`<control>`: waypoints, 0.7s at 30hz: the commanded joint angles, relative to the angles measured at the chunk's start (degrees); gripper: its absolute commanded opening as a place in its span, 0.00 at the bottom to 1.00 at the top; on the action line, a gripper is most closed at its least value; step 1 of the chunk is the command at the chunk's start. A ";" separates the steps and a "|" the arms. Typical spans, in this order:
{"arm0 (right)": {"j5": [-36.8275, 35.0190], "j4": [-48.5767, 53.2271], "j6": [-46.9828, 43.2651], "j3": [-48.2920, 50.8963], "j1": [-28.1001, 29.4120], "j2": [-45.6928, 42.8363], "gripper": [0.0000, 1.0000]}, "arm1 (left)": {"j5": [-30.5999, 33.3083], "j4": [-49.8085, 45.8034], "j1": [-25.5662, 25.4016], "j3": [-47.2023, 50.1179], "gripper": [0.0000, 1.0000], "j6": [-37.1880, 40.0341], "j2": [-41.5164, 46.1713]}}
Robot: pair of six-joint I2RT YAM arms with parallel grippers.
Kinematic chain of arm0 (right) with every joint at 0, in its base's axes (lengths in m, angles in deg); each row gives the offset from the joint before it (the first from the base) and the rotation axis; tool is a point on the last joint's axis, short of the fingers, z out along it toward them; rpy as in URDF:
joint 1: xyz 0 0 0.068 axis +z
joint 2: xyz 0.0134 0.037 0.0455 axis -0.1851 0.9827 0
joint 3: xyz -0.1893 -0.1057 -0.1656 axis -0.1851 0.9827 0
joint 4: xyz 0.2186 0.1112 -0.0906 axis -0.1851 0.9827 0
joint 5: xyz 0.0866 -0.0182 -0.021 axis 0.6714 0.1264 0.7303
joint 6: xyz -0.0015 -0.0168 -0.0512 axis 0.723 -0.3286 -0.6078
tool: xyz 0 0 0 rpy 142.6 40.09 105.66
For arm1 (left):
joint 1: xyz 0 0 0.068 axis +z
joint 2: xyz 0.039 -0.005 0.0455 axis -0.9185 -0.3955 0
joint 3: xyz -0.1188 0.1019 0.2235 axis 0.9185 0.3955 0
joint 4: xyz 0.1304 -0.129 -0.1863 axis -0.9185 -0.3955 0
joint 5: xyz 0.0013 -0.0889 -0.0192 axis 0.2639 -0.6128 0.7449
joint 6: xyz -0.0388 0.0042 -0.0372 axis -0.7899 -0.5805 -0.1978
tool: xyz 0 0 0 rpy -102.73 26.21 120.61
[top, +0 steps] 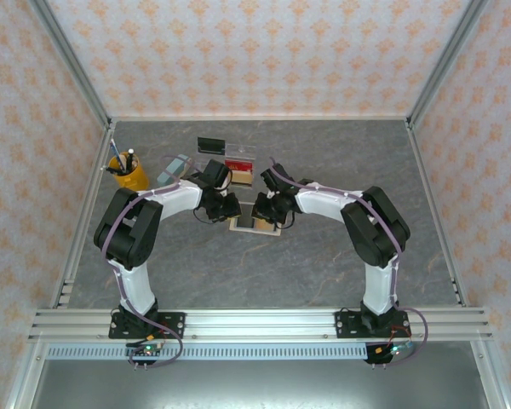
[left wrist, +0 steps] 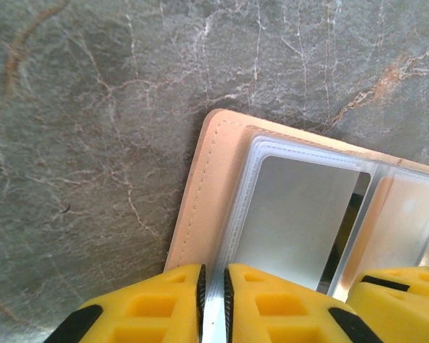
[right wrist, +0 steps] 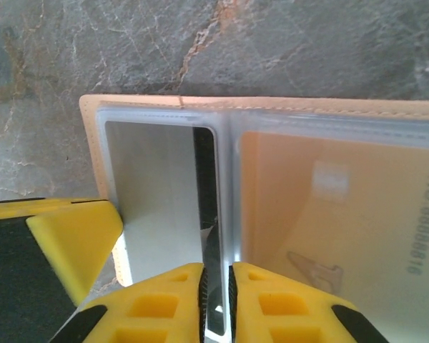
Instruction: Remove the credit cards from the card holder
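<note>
Left tool [left wrist: 213, 279] and right tool [right wrist: 216, 279], each in a narrow grip on the open card holder [left wrist: 199, 200].

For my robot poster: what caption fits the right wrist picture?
Right gripper nips the open card holder, a gold card tucked inside.

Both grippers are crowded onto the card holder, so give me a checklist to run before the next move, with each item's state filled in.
1. The card holder lies open on the table: ok.
2. The left gripper pinches a clear sleeve edge: ok.
3. The right gripper grips a card, not just plastic: cannot tell.
4. The gold card is out of its sleeve: not ok, it sits inside.
5. The grippers are clear of each other: cannot tell, they stand close.
</note>
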 commanded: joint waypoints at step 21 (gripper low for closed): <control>6.90 -4.55 -0.35 -0.83 -0.61 3.76 0.17 | -2.95 -0.48 -0.37 0.72 0.11 0.54 -2.54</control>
